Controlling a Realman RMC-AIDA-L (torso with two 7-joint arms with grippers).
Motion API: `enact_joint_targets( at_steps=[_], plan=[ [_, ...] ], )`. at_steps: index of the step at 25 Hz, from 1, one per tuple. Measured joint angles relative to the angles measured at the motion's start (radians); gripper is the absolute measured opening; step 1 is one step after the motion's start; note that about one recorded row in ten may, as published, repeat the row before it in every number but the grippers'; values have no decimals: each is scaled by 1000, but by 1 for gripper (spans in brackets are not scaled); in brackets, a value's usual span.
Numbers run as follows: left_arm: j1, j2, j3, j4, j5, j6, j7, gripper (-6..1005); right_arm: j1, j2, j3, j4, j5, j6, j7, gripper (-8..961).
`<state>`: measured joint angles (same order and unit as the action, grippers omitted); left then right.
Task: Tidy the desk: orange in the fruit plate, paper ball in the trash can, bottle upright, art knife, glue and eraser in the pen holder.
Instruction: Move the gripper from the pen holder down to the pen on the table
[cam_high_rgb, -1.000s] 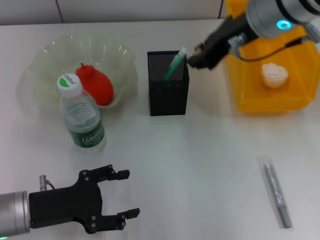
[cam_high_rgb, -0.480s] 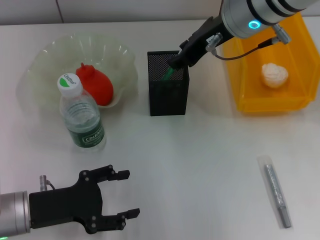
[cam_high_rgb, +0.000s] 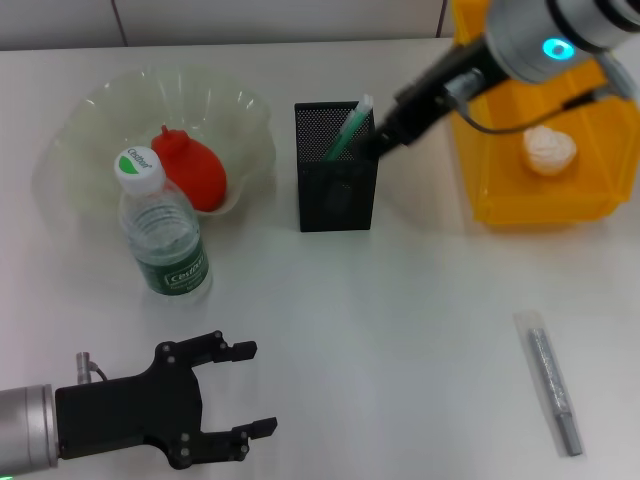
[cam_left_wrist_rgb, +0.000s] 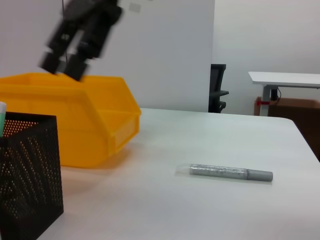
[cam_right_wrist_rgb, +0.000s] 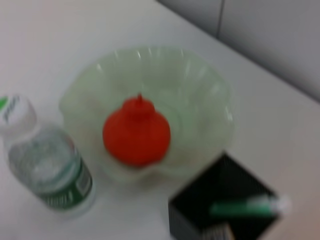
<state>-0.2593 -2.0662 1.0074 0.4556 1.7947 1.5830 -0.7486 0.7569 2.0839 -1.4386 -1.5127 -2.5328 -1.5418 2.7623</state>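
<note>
A black mesh pen holder (cam_high_rgb: 335, 190) stands mid-table with a green-and-white stick (cam_high_rgb: 350, 125) leaning inside it. My right gripper (cam_high_rgb: 385, 135) hovers just right of the holder's rim, beside the stick's top. A silver art knife (cam_high_rgb: 553, 385) lies on the table at the near right. The orange (cam_high_rgb: 192, 168) sits in the clear fruit plate (cam_high_rgb: 100, 100). The bottle (cam_high_rgb: 165, 235) stands upright in front of the plate. A paper ball (cam_high_rgb: 548, 150) lies in the yellow trash bin (cam_high_rgb: 500, 190). My left gripper (cam_high_rgb: 258, 388) is open and empty, parked near the front left. The eraser is in the pen holder.
The left wrist view shows the holder (cam_left_wrist_rgb: 27, 170), the yellow bin (cam_left_wrist_rgb: 70, 117), the art knife (cam_left_wrist_rgb: 230, 172) and the table's far edge. The right wrist view shows the orange (cam_right_wrist_rgb: 136, 132), the bottle (cam_right_wrist_rgb: 47, 165) and the holder (cam_right_wrist_rgb: 225, 200).
My right gripper swung left over the pen holder, then drew back right. The green stick dipped lower, then leans in the holder as before. The left arm has barely moved.
</note>
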Motion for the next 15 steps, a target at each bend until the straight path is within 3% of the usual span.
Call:
enact_joint_targets(
  at_steps=[4, 5, 6, 10, 15],
  plan=[
    [1, 1, 1, 0, 0, 0, 0, 802, -76, 2, -24, -78, -43, -65, 45, 815],
    [0, 1, 5, 0, 0, 0, 0, 802, -126, 3, -61, -120, -83, -89, 79, 840],
    [0, 1, 5, 0, 0, 0, 0, 802, -126, 3, -61, -120, -83, -89, 79, 837],
    [-4, 2, 5, 4, 0, 2, 0, 802, -244, 4, -133, -199, -147, -147, 139, 827],
    [-7, 1, 5, 7, 0, 5, 0, 802, -328, 4, -146, -197, -151, -157, 152, 815]
  ],
)
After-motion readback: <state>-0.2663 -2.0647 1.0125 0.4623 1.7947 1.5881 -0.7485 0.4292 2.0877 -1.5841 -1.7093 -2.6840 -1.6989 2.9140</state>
